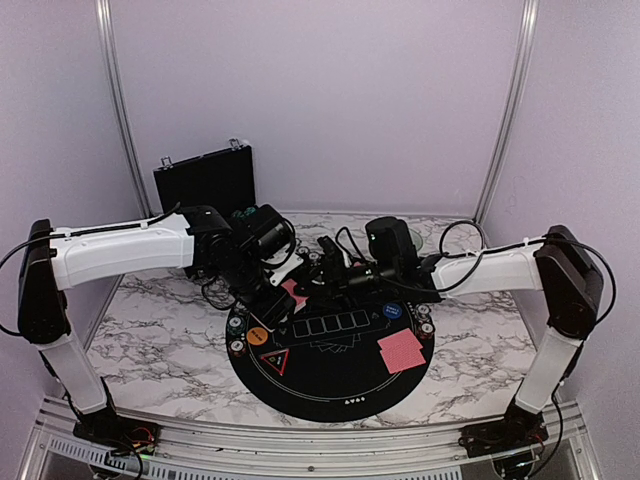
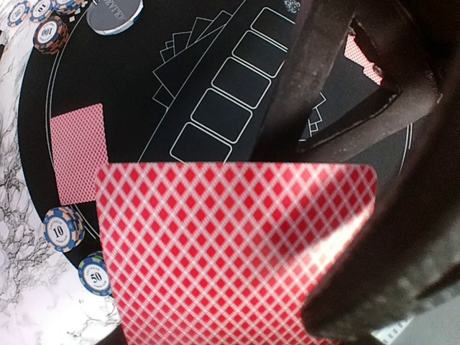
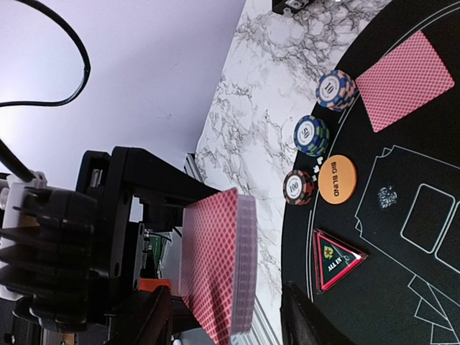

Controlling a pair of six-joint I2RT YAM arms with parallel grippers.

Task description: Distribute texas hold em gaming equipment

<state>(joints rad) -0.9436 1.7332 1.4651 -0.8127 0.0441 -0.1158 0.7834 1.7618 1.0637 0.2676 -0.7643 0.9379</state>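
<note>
My left gripper (image 1: 283,292) is shut on a deck of red-backed cards (image 2: 237,251) and holds it above the far left of the round black mat (image 1: 330,385). My right gripper (image 3: 228,323) is open, and its fingers (image 3: 309,320) stand on either side of the deck (image 3: 219,266). Two overlapping cards lie face down on the mat's right side. Another card (image 3: 405,79) lies by three chip stacks (image 3: 310,134). An orange BIG BLIND disc (image 3: 338,180) and a triangular ALL IN marker (image 3: 334,259) lie nearby. A blue disc (image 1: 392,311) lies on the right.
A black hard case (image 1: 205,180) stands open at the back left. More chip stacks (image 1: 425,320) sit at the mat's right rim. The mat lies on a marble table (image 1: 150,340) with walls close on three sides. Both arms meet over the mat's far edge.
</note>
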